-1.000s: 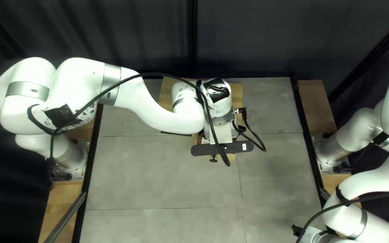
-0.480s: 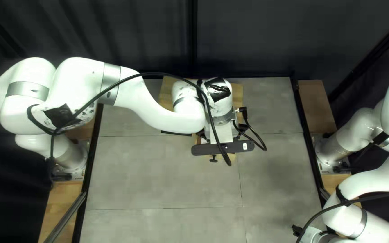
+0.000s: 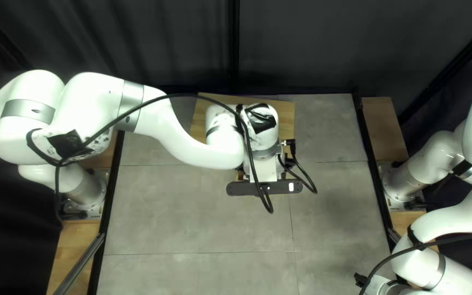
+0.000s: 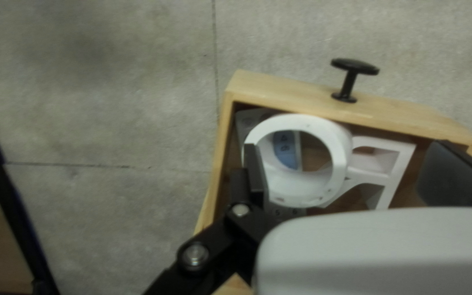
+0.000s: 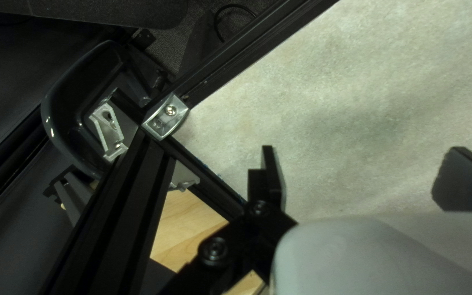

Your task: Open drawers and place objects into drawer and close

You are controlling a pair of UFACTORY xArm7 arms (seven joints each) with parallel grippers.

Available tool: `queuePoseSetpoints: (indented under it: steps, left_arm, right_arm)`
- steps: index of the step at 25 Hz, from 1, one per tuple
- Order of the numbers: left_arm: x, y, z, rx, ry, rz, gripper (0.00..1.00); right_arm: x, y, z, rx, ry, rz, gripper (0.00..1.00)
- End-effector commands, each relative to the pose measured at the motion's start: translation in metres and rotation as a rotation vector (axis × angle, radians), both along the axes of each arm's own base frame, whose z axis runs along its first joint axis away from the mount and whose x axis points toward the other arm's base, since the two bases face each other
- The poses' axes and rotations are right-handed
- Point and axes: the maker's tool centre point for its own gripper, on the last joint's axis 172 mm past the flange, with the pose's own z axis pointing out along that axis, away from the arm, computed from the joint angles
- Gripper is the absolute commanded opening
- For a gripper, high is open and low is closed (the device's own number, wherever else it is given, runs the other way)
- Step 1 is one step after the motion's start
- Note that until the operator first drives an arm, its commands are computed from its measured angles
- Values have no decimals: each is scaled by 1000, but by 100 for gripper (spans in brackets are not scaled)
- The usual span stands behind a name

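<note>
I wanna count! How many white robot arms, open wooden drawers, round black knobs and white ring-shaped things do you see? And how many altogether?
White jointed robot arms: 2
Open wooden drawer: 1
Round black knob: 1
White ring-shaped thing with a bracket: 1
Total: 5

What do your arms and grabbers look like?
My left arm and right arm are glossy, white and rounded, with silver bands and black cables. The left one has black patches too. My left gripper and right gripper each have two flat black fingers on black links.
</note>
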Motion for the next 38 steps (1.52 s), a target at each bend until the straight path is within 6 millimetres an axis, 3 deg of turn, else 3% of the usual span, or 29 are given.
queuePoseSetpoints:
  steps: [1, 2, 3, 5, 17, 21, 23, 29, 31, 32, 33, 38]
  left_arm:
    - [-4, 4, -2, 9, 59, 18, 53]
    - [-5, 5, -2, 11, 67, 22, 41]
    - [-5, 6, -2, 15, 78, 29, 38]
    - [-6, 9, -2, 22, 98, 43, 13]
    - [-8, 10, 2, 31, 138, 68, 9]
    - [-6, 12, 21, 46, 120, 66, 6]
    - [-6, 14, 33, 54, 105, 67, 0]
    - [-8, 15, 50, 73, 80, 71, 0]
    - [-9, 16, 46, 74, 84, 78, 23]
    - [-9, 16, 45, 74, 84, 79, 87]
    - [-10, 18, 42, 73, 85, 89, 100]
    - [-10, 10, 38, 71, 91, 153, 100]
  right_arm:
    - [0, 0, 0, 0, 0, 0, 100]
    - [0, 0, 0, 0, 0, 0, 100]
    - [0, 0, 0, 0, 0, 0, 100]
    - [0, 0, 0, 0, 0, 0, 100]
    - [0, 0, 0, 0, 0, 0, 100]
    - [0, 0, 0, 0, 0, 0, 100]
    - [0, 0, 0, 0, 0, 0, 100]
    - [0, 0, 0, 0, 0, 0, 100]
    - [0, 0, 0, 0, 0, 0, 100]
    - [0, 0, 0, 0, 0, 0, 100]
    - [0, 0, 0, 0, 0, 0, 100]
    - [0, 0, 0, 0, 0, 0, 100]
